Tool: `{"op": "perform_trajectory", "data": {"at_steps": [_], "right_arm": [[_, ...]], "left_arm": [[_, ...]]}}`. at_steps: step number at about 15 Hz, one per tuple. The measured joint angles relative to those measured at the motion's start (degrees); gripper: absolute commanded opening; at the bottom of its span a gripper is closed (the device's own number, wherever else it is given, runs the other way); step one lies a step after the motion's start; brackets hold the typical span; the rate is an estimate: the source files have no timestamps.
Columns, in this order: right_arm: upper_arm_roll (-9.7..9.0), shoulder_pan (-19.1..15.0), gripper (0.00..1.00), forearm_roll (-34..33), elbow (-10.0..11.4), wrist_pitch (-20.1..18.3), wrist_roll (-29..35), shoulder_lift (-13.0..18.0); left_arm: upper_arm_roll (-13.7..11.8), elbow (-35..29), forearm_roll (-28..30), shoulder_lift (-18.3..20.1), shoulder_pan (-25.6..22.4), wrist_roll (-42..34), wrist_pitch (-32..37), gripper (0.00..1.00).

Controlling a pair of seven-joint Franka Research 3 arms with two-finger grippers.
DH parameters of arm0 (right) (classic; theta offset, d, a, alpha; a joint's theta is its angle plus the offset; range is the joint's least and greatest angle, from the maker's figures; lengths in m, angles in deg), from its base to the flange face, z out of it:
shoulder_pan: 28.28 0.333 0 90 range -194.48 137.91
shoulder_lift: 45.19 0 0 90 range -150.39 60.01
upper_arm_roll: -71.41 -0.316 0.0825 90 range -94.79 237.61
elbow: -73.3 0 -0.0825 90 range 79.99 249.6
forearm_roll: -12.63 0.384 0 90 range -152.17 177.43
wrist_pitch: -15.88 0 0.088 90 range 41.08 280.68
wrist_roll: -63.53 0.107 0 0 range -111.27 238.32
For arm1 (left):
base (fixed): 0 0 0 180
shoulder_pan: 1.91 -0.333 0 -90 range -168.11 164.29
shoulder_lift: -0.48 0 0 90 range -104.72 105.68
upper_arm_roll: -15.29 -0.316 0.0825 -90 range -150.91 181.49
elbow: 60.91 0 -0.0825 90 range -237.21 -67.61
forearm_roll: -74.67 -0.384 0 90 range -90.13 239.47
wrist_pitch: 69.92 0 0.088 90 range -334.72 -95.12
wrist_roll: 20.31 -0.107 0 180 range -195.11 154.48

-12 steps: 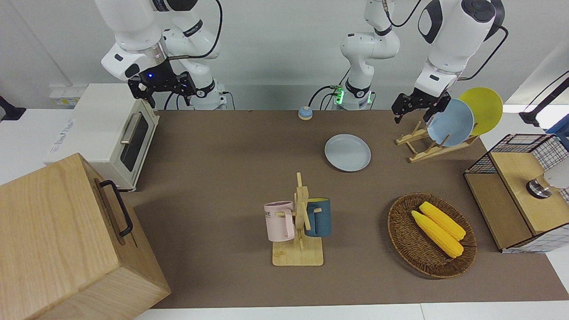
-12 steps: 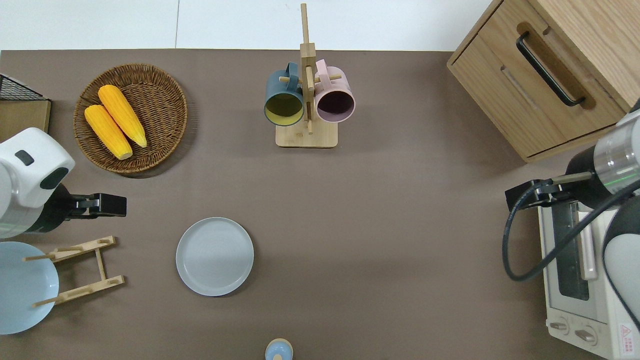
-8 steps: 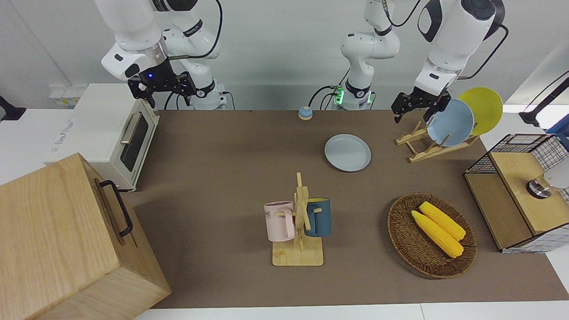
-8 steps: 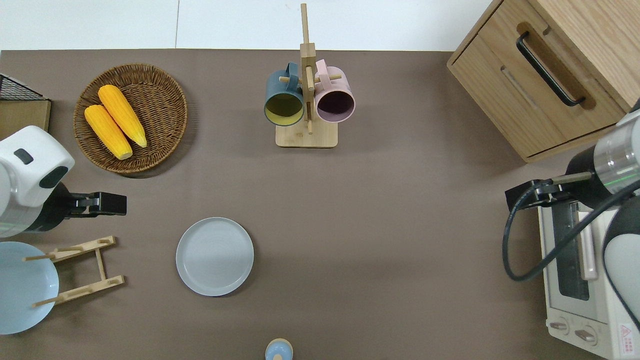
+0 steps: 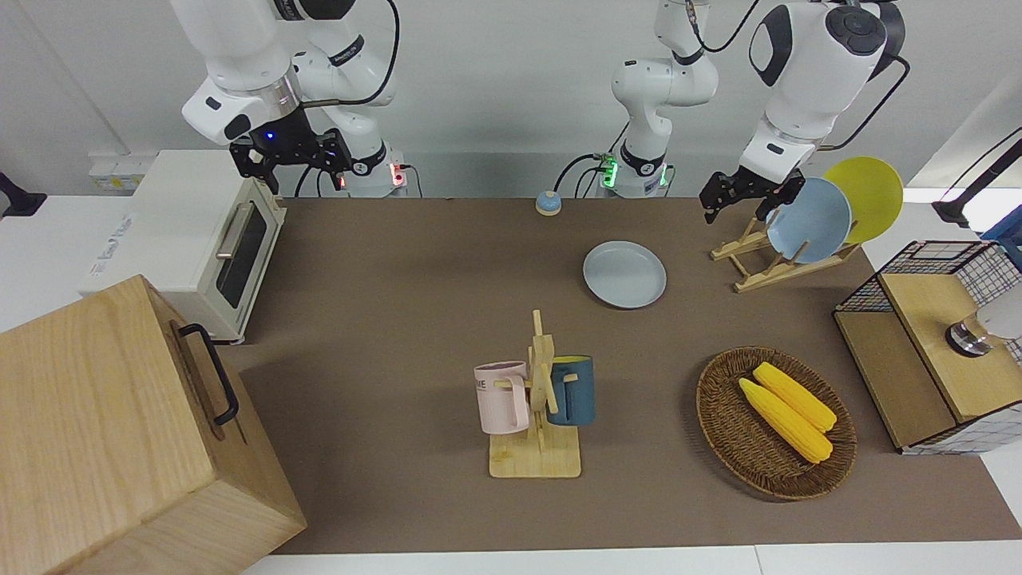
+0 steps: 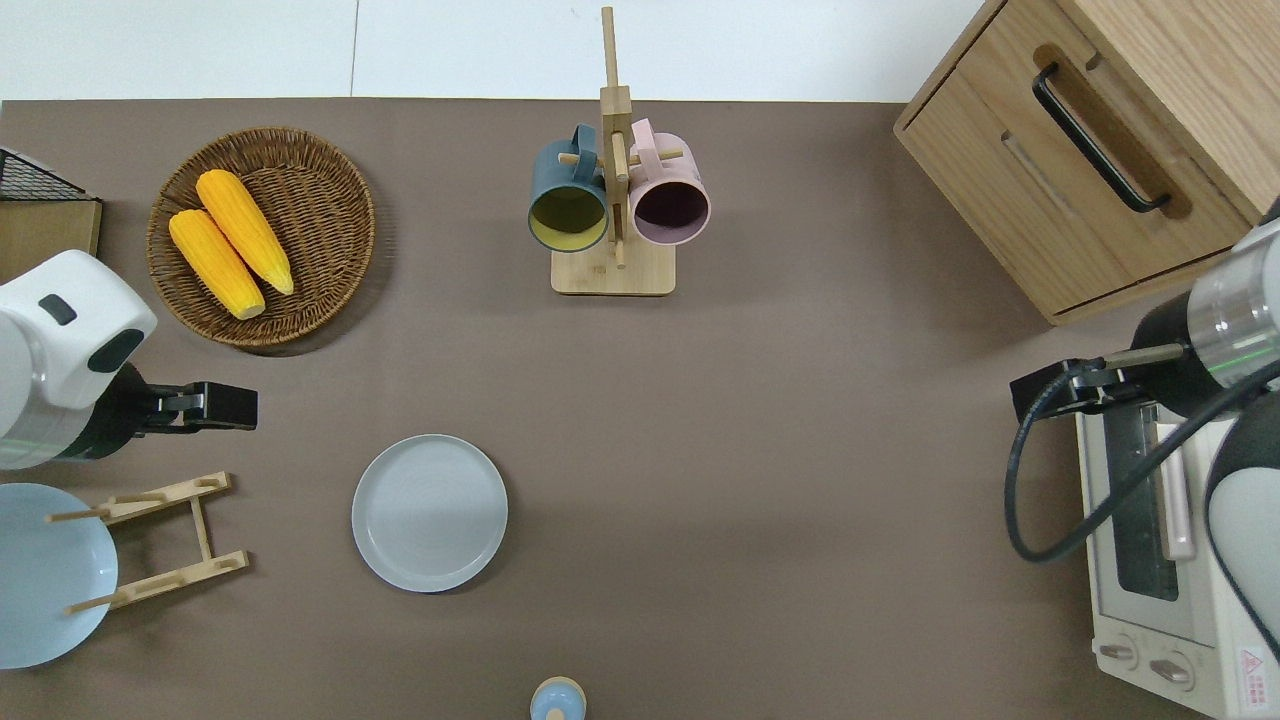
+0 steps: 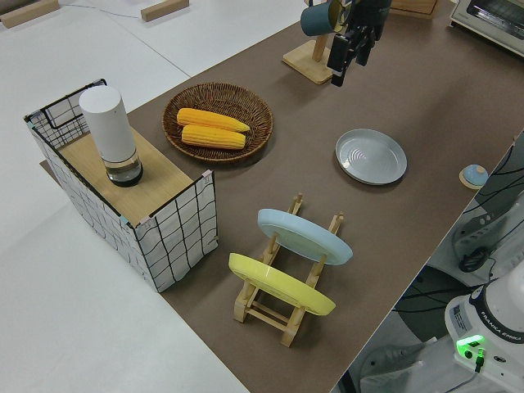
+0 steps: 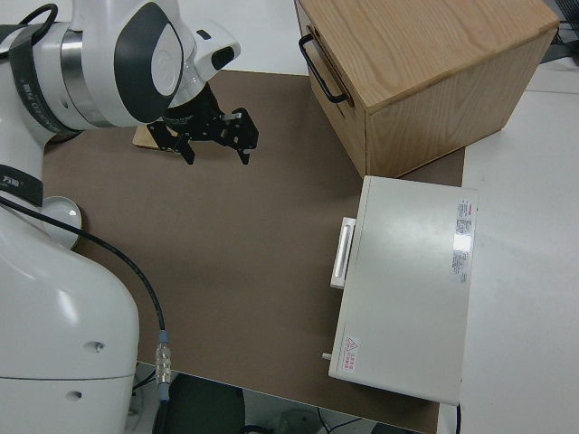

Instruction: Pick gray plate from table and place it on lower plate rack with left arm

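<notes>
While the gray plate (image 6: 430, 513) lies flat on the brown table (image 6: 800, 420), white walls around, left claw (image 6: 238, 408) open at its ten o'clock, right arm parked.

White jointed arms (image 5: 806, 72), black cables, black claws.

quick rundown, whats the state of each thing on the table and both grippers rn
gray plate: flat on the table, untouched
lower plate rack: slots nearest the gray plate free
blue plate: on edge in the rack
yellow plate: on edge in the rack
left gripper: empty, up over the table
right arm: parked
mugs: hung on the stand
corn cobs: lying in the basket
toaster oven: door shut
</notes>
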Motion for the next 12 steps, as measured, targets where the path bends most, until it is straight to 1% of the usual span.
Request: {"op": "perform_trajectory", "data": {"at_steps": [3, 6, 8, 12], "right_arm": [[0.00, 0.00, 0.983, 0.00, 0.00, 0.00, 0.00, 0.00], [0.00, 0.00, 0.983, 0.00, 0.00, 0.00, 0.00, 0.00], [0.00, 0.00, 0.983, 0.00, 0.00, 0.00, 0.00, 0.00], [0.00, 0.00, 0.983, 0.00, 0.00, 0.00, 0.00, 0.00]], "left_arm": [[-0.22, -0.23, 1.34, -0.20, -0.04, 0.03, 2.29, 0.99], [-0.85, -2.63, 2.46, 0.13, -0.08, 0.03, 2.78, 0.99], [-0.93, -5.69, 3.09, 1.19, -0.08, 0.03, 1.24, 0.99], [-0.93, -13.48, 4.34, 4.01, -0.08, 0.03, -5.60, 0.99]]}}
